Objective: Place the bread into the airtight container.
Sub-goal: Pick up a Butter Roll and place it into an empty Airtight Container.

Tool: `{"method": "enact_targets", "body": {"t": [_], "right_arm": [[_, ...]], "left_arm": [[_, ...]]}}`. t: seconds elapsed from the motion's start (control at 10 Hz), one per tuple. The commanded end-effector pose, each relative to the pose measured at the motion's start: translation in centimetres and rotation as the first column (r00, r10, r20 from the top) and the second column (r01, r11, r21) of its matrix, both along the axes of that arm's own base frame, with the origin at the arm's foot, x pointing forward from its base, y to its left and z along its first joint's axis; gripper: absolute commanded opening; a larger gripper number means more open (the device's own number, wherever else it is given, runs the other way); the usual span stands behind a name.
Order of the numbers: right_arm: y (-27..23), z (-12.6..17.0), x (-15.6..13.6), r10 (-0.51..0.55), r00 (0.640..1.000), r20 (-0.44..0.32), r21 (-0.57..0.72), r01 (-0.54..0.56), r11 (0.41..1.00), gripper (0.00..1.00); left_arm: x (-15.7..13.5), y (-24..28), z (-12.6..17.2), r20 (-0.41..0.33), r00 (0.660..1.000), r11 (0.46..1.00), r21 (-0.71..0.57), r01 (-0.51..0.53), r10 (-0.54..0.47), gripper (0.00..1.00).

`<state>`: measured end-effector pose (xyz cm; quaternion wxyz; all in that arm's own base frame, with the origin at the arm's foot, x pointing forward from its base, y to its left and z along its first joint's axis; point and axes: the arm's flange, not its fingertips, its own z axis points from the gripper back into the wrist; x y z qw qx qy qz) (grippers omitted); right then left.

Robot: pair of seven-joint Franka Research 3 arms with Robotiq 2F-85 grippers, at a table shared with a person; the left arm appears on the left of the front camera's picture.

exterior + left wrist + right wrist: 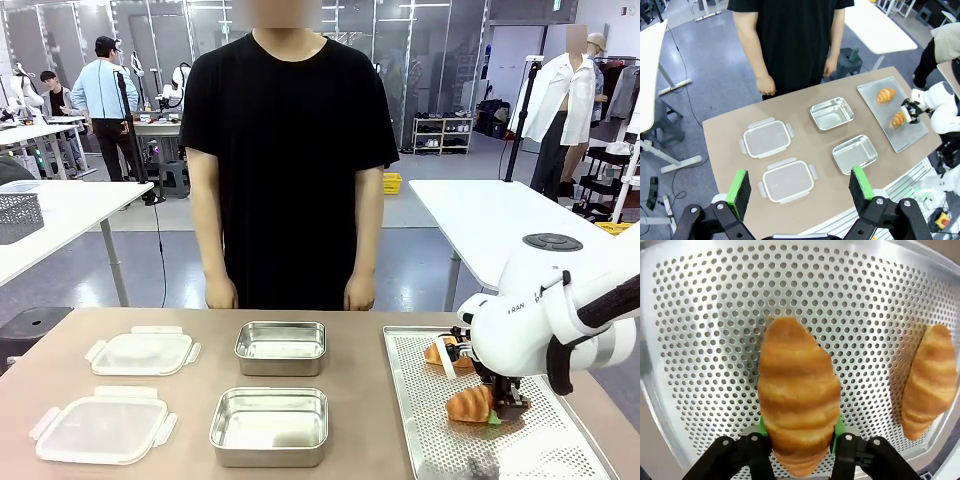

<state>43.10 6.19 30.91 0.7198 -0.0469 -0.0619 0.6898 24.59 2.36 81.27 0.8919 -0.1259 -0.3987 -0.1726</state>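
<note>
Clamping golden-brown ridged croissant (pixel 799 385) on perforated metal tray (pixel 700 315), right end effector (pixel 799 429) was placed for lifting; left end effector (pixel 800 184) gaped wide, empty.

Grips the near croissant (pixel 466 405) at its right end with the right gripper (pixel 506 403), low on the perforated tray (pixel 415 440). Finds a second croissant (pixel 437 352) farther back on that tray. Finds mid-table a far steel container (pixel 281 347) and a near steel container (pixel 269 425), with a far lid (pixel 142 353) and a near lid (pixel 100 430) to their left.
</note>
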Motion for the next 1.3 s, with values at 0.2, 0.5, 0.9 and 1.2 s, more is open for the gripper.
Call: {"method": "enact_targets", "body": {"t": [0.2, 0.5, 0.9, 1.2], "right_arm": [[5.3, 7.4, -2.9, -0.078, 0.995, -0.055, 0.067, 0.082, 0.994, 0.51], [13.3, 10.2, -3.8, -0.095, 0.994, -0.056, 0.073, 0.099, 0.992, 0.51], [24.8, 11.7, -5.0, -0.087, 0.995, -0.048, 0.050, 0.090, 0.995, 0.51], [31.7, 9.8, -5.5, -0.093, 0.993, -0.074, 0.024, 0.095, 0.995, 0.51]], "left_arm": [[0.0, -0.1, 0.1, 0.001, 1.000, 1.000, -0.004, 0.009, -0.009, 1.00], [0.0, -0.1, 0.1, 0.001, 1.000, 1.000, -0.004, 0.009, -0.009, 1.00], [0.0, -0.1, 0.1, 0.001, 1.000, 1.000, -0.004, 0.009, -0.009, 1.00], [0.0, -0.1, 0.1, 0.001, 1.000, 1.000, -0.004, 0.009, -0.009, 1.00]]}}
